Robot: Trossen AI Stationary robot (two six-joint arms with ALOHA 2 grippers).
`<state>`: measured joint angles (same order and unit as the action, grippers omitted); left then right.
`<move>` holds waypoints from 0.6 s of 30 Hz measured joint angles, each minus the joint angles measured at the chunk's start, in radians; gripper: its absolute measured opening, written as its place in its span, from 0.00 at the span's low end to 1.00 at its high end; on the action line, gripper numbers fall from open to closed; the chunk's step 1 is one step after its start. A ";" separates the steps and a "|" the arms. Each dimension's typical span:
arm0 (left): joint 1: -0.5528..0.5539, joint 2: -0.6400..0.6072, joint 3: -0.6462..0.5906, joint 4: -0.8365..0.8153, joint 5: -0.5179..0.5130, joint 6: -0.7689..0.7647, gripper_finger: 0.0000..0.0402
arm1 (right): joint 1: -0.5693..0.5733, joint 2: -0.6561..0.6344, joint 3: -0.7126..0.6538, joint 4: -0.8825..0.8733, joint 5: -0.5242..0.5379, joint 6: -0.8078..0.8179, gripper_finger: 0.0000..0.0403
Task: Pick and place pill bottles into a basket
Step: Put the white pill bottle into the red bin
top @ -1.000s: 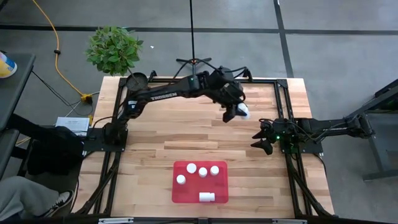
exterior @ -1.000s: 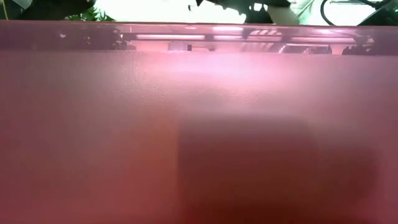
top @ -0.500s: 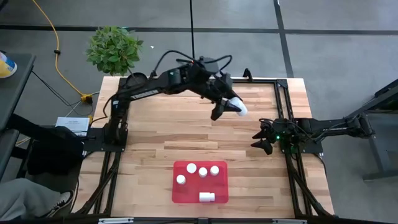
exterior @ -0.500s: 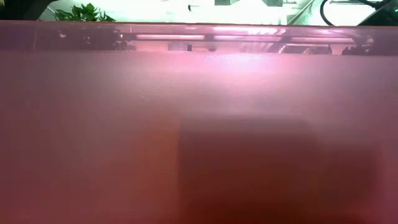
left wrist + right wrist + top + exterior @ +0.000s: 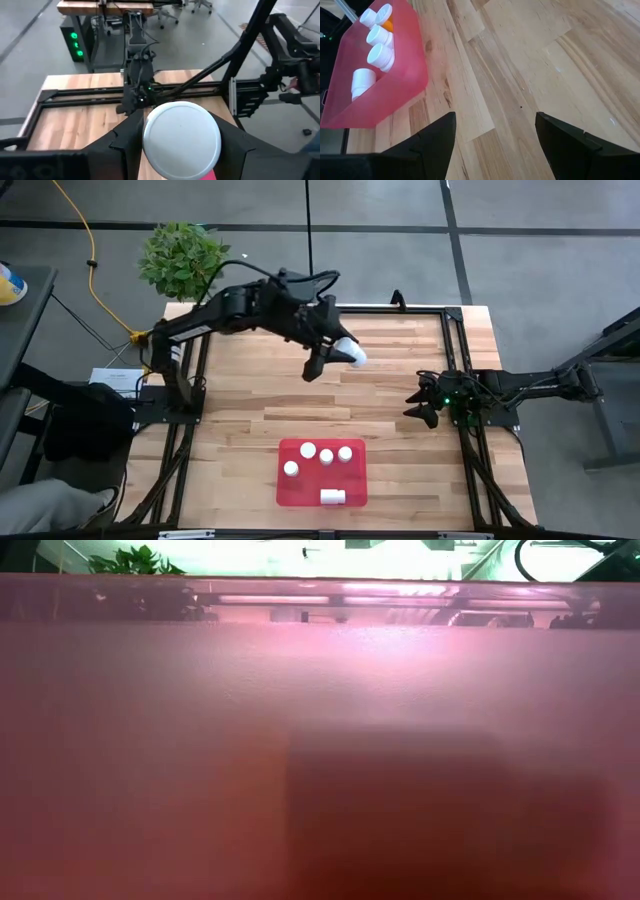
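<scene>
1. Since a second ago: left gripper [image 5: 338, 356] swung from the far right-of-centre of the tabletop [image 5: 240, 405] toward its far middle, carrying the sixth pill bottle [image 5: 353, 355]; basket [image 5: 300, 492] and right gripper [image 5: 422, 406] unmoved.
2. Left jaws clamped on the bottle's sides, white cap [image 5: 181, 138] facing the wrist camera; held in the air, well apart from the basket.
3. Right jaws spread wide, empty, parked at the right edge of the tabletop.
4. Five pill bottles [image 5: 325, 455] already in the basket: four upright, one on its side near the front rim.
5. Risks:
 - grip on a round body, could slip or twist on a fast swing;
 - basket crowded at the back, careless lowering could knock upright bottles over;
 - release too high, bottle bounces out over the shallow rim;
 - low camera blocked by the basket wall, no side check on height.
</scene>
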<state>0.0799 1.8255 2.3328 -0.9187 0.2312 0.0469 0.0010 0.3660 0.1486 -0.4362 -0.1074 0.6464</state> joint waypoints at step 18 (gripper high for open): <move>-0.280 -0.029 -0.047 -0.423 -0.123 -0.152 0.52 | 0.000 0.000 0.000 0.000 0.008 0.009 0.65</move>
<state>-0.1999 1.7962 2.2858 -1.3414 0.1084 -0.1056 0.0006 0.3660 0.1486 -0.4366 -0.0998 0.6552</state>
